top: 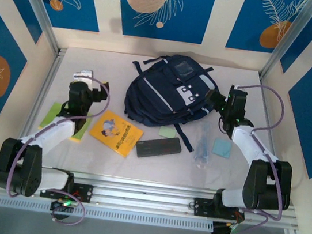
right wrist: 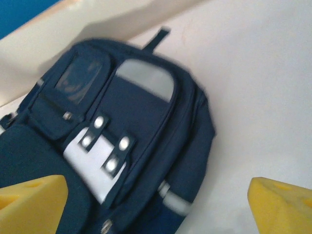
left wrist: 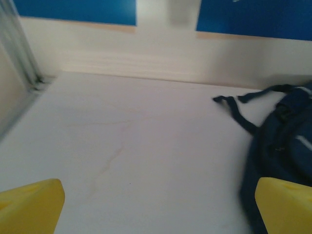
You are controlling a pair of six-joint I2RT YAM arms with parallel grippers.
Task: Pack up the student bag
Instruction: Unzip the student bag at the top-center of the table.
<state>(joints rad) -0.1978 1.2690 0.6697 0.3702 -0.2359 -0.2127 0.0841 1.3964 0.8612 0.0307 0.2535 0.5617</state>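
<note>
White table [top: 115, 79]: student bag [top: 171, 93] just left of my right pincer [top: 219, 101]
Right is nearer than left pincer [top: 85, 78]; both released, empty

White table [top: 111, 64]. Bag [top: 168, 92] at back centre. In front of it, left to right: green pad [top: 51, 116], yellow pad [top: 80, 129], yellow booklet [top: 115, 133], black case [top: 158, 147], green note [top: 167, 132], clear packet [top: 203, 144], blue note [top: 222, 148]. Booklet just beside case.
</note>
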